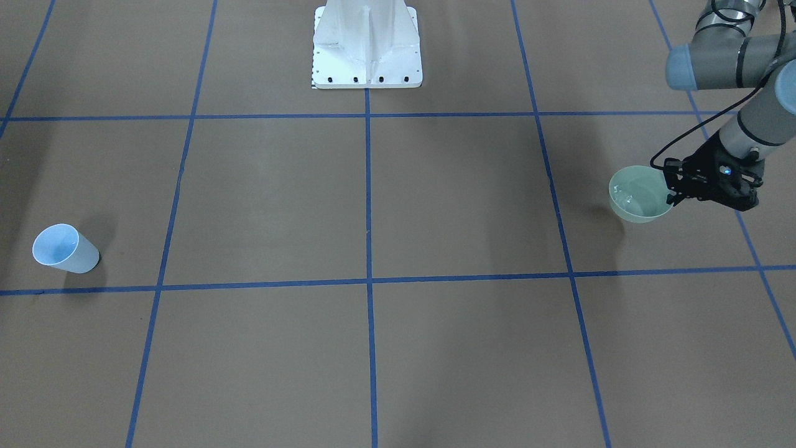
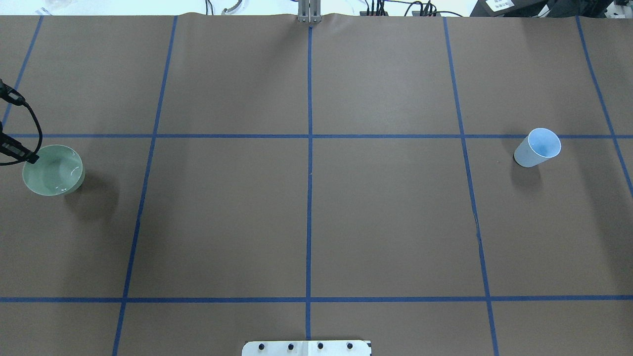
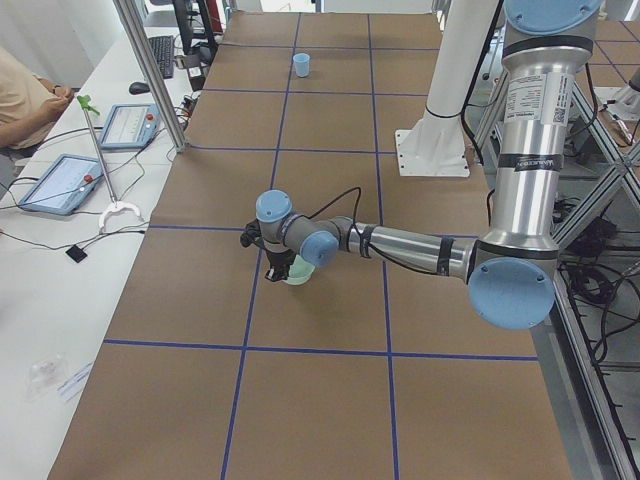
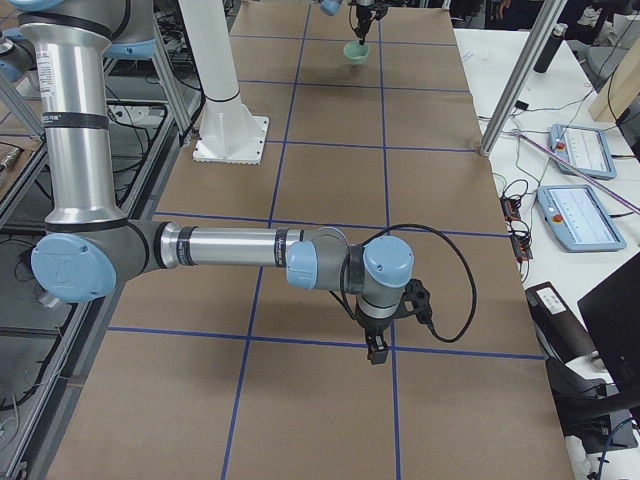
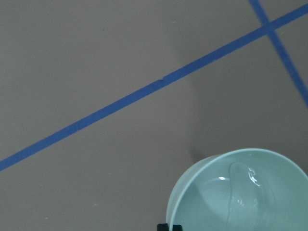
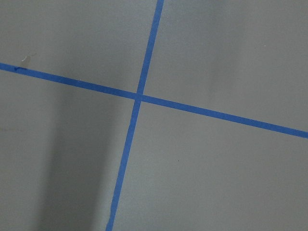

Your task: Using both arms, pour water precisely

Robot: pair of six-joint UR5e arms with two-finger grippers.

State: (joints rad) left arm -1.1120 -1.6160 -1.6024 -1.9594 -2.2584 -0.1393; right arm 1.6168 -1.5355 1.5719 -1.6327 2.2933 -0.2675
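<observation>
A pale green bowl (image 1: 640, 198) with a little water in it is at the table's left end, also in the overhead view (image 2: 53, 170) and the left wrist view (image 5: 240, 192). My left gripper (image 1: 673, 186) is shut on the bowl's rim, fingers pointing down. The bowl's shadow lies offset from it, so it seems slightly raised. A light blue cup (image 1: 64, 249) stands upright at the far right end (image 2: 538, 147). My right gripper (image 4: 377, 348) shows only in the exterior right view, pointing down well above the table near a tape line. I cannot tell whether it is open.
The white pedestal base (image 1: 367, 46) stands at the robot's side, mid-table. Blue tape lines (image 2: 309, 148) grid the brown table. A side desk with tablets (image 3: 60, 182) and metal posts (image 3: 150, 70) runs along the far edge, with a person (image 3: 25, 100) seated there.
</observation>
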